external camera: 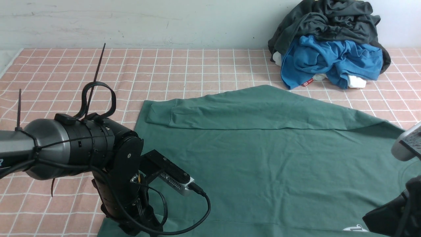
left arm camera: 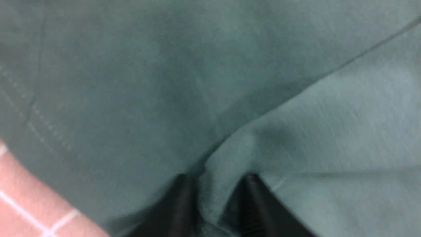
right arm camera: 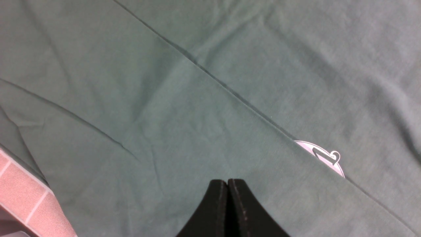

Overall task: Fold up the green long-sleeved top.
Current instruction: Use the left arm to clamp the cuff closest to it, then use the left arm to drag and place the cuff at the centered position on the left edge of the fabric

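The green long-sleeved top lies spread wide across the pink surface with its white grid lines, filling the middle and near part of the front view and running out of its near edge. Along its far side, a long section is turned over onto the body, with a seam crossing it near its left end. Closer in, another fold edge runs across the cloth and partly covers the white printed logo, which sits toward the right. The left gripper is down at the near left part of the top, its jaws open, with a raised ridge of green fabric between the blurred tips; in the front view the arm hides these tips. The right gripper has its jaws closed, tips together, over the green cloth near the logo, with no fabric visible between them; the tips are held above the cloth, not touching it. At the far right of the surface, beyond the top, a dark charcoal-grey garment is heaped over a bright blue garment with a red tag, and bits of white cloth show beneath. A pale wall stands behind.
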Action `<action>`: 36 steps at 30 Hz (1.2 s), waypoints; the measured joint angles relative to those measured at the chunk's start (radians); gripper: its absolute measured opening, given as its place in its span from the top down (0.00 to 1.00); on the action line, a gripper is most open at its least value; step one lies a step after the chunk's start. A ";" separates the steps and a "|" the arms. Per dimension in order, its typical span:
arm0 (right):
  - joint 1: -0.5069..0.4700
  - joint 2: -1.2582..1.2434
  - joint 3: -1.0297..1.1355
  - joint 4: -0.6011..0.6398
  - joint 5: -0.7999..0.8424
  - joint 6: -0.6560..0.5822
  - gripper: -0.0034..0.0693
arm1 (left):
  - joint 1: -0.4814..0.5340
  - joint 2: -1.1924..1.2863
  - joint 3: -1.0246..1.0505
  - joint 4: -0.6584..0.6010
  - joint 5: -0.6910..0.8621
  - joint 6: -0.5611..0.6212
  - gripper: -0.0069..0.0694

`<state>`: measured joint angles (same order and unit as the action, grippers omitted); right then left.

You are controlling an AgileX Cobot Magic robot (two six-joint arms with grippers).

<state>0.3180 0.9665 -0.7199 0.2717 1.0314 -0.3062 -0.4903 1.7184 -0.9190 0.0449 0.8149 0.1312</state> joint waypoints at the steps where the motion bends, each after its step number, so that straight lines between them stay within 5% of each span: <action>1: 0.000 0.000 0.000 0.001 0.000 0.000 0.96 | 0.000 -0.006 -0.008 0.000 0.008 0.000 0.78; 4: 0.000 0.000 0.000 0.000 0.000 0.000 0.96 | 0.000 -0.048 -0.052 0.001 0.045 0.000 0.87; 23: 0.000 0.101 0.000 -0.188 -0.080 0.195 0.96 | 0.000 0.057 -0.483 0.220 0.140 0.000 0.86; 36: 0.000 0.110 0.000 -0.192 -0.118 0.200 0.94 | 0.100 0.189 -0.512 0.221 0.131 -0.099 0.45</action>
<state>0.3180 1.0761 -0.7199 0.0799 0.9138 -0.1064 -0.3900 1.9074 -1.4311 0.2661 0.9460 0.0327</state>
